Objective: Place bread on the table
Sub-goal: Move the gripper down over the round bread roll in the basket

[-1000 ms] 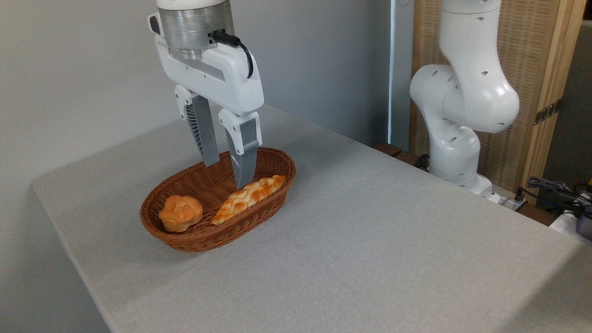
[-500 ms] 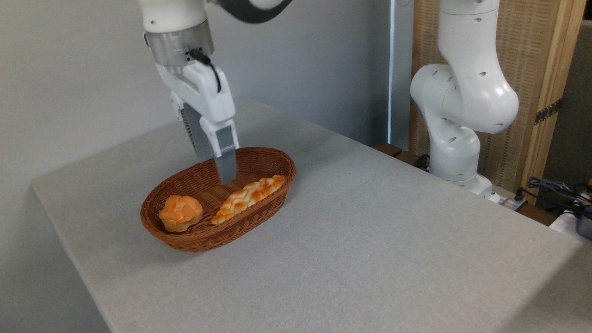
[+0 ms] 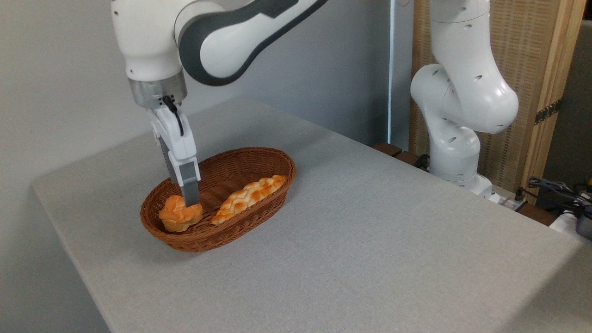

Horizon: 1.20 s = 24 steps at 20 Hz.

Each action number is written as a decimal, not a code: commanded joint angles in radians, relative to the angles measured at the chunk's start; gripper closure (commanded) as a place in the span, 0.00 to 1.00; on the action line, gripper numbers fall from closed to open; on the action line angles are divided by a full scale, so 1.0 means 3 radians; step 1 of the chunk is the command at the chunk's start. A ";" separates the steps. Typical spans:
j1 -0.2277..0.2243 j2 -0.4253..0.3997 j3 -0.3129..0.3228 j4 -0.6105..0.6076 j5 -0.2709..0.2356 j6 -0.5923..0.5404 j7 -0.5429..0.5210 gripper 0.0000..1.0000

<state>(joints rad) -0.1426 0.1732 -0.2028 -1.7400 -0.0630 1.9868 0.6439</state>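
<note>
At the basket's (image 3: 259,159) left end lies the bread (image 3: 178,216), on the wicker floor, not yet on the table (image 3: 370,240). Gripper (image 3: 188,201), seen edge-on, now stands over the bread with its near finger tip at the bun's top; one second ago it hung open above the loaf (image 3: 249,196) to the right. Finger spacing cannot be told from this angle.

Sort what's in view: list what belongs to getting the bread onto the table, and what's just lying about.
Belongs to the job:
round bun, in the wicker basket
gripper, its tips at the bun
grey table

Just lying about:
braided loaf, in the same basket
cables at the right edge
</note>
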 commanded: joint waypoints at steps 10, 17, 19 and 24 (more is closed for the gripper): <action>0.0005 0.0154 -0.0101 -0.0157 0.0108 0.0403 0.0293 0.00; 0.0005 0.0195 -0.0106 -0.0183 0.0194 0.0521 0.0293 0.08; 0.0005 0.0195 -0.0106 -0.0183 0.0195 0.0526 0.0293 0.25; 0.0005 0.0195 -0.0111 -0.0183 0.0195 0.0516 0.0293 0.46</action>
<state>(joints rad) -0.1427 0.2352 -0.2343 -1.7833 -0.0173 2.1192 0.7229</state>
